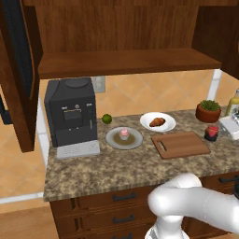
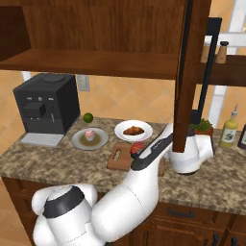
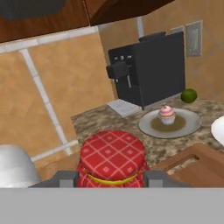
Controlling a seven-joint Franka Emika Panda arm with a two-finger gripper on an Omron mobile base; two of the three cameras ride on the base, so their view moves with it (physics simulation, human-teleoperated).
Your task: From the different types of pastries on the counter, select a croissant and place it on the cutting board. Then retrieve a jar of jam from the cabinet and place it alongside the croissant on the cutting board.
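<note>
Red-lidded squat jam jar (image 3: 113, 158) pinched in the two-finger gripper (image 3: 112, 178).
It hangs just beside the reddish-brown wooden cutting board's (image 1: 181, 144) right edge; the croissant is not yet on that board.

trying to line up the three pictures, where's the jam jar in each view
Left base view: the jar of jam sits at the right, just off the cutting board's right edge.
Right base view: its red lid peeks out mid-frame above the arm, in front of the board's middle.
Hand view: bottom centre, checked red lid between the tool's fingertips.
Shared landmark: the pink cupcake on its grey plate.
</note>
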